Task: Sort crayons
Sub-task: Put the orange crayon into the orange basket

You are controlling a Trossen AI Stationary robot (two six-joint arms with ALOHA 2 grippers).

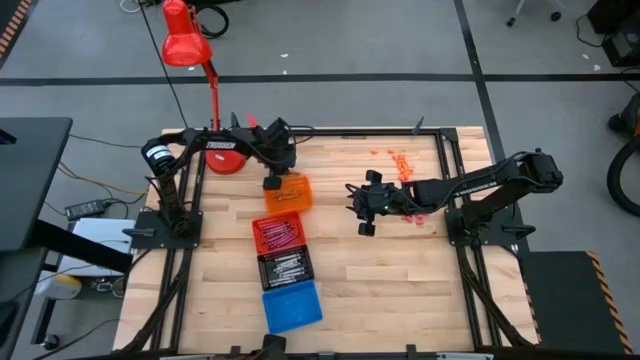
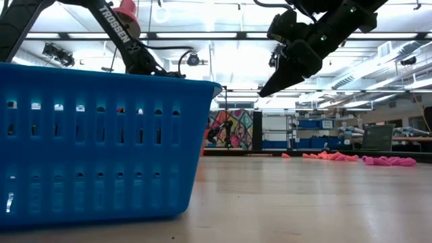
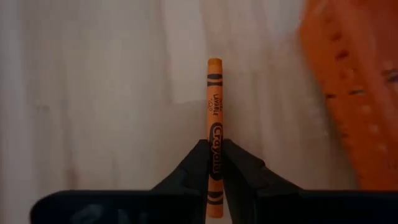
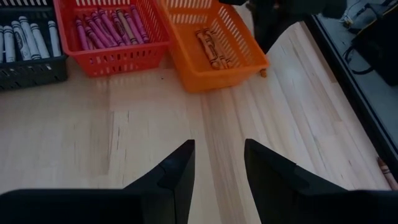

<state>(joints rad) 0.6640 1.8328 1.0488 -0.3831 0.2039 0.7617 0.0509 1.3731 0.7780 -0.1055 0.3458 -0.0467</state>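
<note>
Fingers of the left gripper (image 3: 214, 163) clench an orange crayon (image 3: 214, 118) beside the orange tray (image 1: 288, 192), upper centre, probably to drop it inside. The right gripper (image 4: 217, 165) waits released, mid-frame.

Orange crayon (image 3: 214, 134): orange wrapper, black bands near each end, black lettering along its length. Left hand (image 3: 214, 177): black fingers. Right hand (image 4: 216, 165): black fingers.

Orange tray (image 4: 214, 43): orange lattice walls; contents orange-brown crayons (image 4: 211, 46). Red tray (image 4: 112, 37): red-orange lattice; contents maroon-magenta crayons (image 4: 109, 28). Black tray (image 4: 31, 59): dark grey-black lattice; contents white crayons (image 4: 28, 34) with dark bands. Blue tray (image 2: 94, 145): bright blue, rows of vertical slots.

Loose lumps (image 2: 358, 158) on the table (image 4: 124, 130): orange and pink. The table itself: pale wood, plank stripes. Lamp (image 1: 185, 40): red.
</note>
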